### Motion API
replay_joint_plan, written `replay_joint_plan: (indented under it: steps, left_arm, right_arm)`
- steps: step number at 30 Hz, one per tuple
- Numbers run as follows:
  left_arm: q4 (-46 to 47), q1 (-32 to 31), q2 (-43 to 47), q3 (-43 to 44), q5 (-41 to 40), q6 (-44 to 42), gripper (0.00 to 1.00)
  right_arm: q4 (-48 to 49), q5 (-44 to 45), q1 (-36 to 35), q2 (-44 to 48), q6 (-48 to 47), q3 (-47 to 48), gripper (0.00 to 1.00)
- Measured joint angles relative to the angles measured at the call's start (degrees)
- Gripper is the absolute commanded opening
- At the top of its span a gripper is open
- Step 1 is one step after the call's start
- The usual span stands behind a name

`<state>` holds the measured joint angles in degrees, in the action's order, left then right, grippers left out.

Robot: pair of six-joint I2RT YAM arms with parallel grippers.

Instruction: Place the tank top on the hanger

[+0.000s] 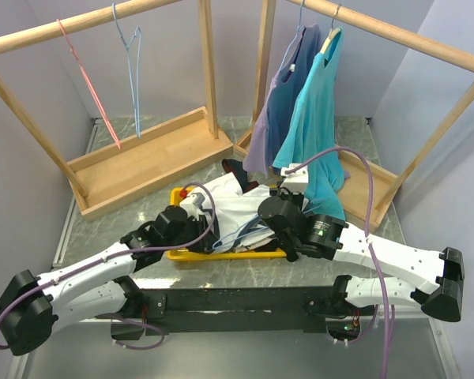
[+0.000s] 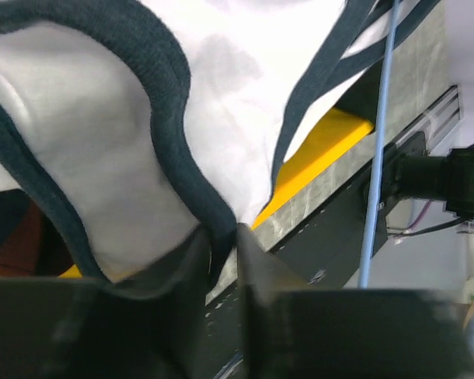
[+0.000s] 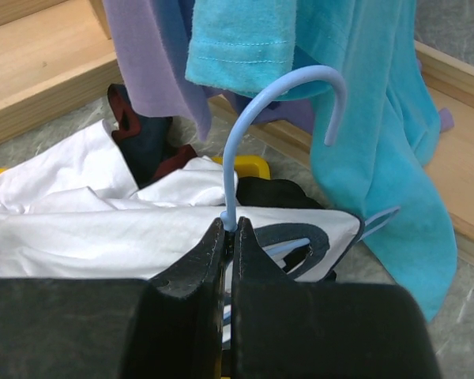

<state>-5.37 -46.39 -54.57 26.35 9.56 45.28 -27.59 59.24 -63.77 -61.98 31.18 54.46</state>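
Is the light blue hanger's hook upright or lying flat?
Upright: the light-blue wire hanger stands hook-up in the shut right gripper, above the white navy-trimmed tank top.

We are two arms built of white links dotted with small dark screws, the left arm [image 1: 79, 276] and the right arm [image 1: 395, 257], with rounded black joint housings [image 1: 24, 320]. Purple cables [image 1: 371, 197] loop along both. A small green mark [image 1: 320, 231] sits on our right wrist motor. Our left gripper [image 2: 223, 237] and right gripper [image 3: 229, 229] have matte black wedge fingers. A black rail [image 1: 237, 300] joins our bases.
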Motion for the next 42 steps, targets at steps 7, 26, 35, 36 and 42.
replay_joint_plan:
  steps: [7, 26, 35, 36, 42]
  left_arm:
    - [-0.83, 7.65, 6.99, 0.02, 2.71, -0.59, 0.02]
    - [3.43, 23.96, 16.46, 0.26, 22.27, 8.17, 0.01]
    - [11.61, 24.0, 14.4, 3.28, 25.29, 16.35, 0.02]
    - [13.2, 24.0, 13.7, 4.02, 25.07, 17.75, 0.02]
    - [19.87, 24.09, 10.99, 10.16, 21.53, 23.71, 0.03]
  right_arm:
    - [-1.29, 3.48, 0.17, -1.68, 0.94, 1.4, 0.0]
    - [-0.76, 9.81, 5.62, -9.2, -1.66, 6.05, 0.0]
    - [0.66, 9.92, 5.29, -10.82, -3.23, 13.9, 0.0]
    - [1.01, 9.99, 5.03, -11.04, -3.5, 14.99, 0.0]
    - [2.25, 10.23, 2.71, -13.84, -5.09, 21.46, 0.0]
